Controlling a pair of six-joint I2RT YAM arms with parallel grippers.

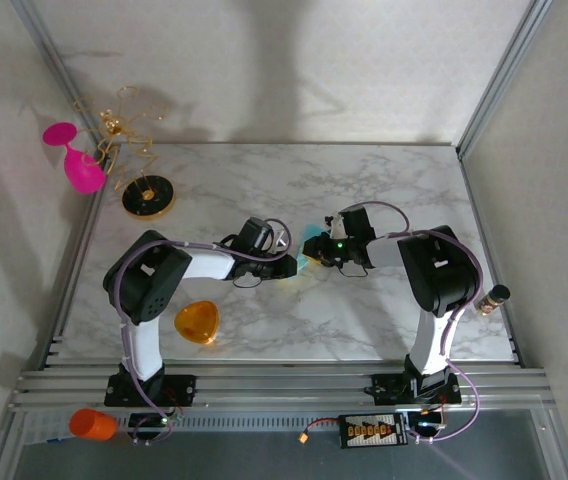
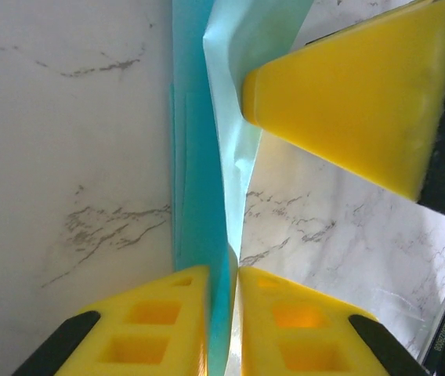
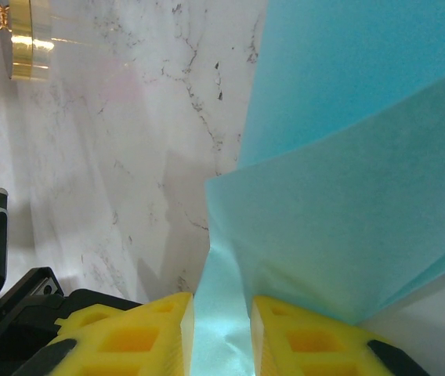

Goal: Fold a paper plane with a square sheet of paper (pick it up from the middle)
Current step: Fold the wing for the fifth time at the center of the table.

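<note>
Top view, progress: the paper sheet (image 1: 307, 262) is held up between the two arms over the middle of the desk (image 1: 384, 190). It looks small and bunched, with no pointed nose, so I judge the folding to be at an early stage.
Top view, containers: a pink glass (image 1: 79, 165) leans at the far left corner and an orange cup (image 1: 92, 424) lies on the near rail. I cannot tell what is in either.
Left wrist view, grip: the left fingers (image 2: 160, 321) are pinched narrow on the paper sheet (image 2: 203, 196), which stands on edge, doubled along a crease. One of the right fingers (image 2: 348, 102) touches its paler flap.
Right wrist view, grip: the right fingers (image 3: 128, 341) are narrow and hold the paper sheet (image 3: 348, 196), which runs between them.
Right wrist view, left to do: a paler layer overlaps a darker one, and the nose folds and wings seem not yet made.
</note>
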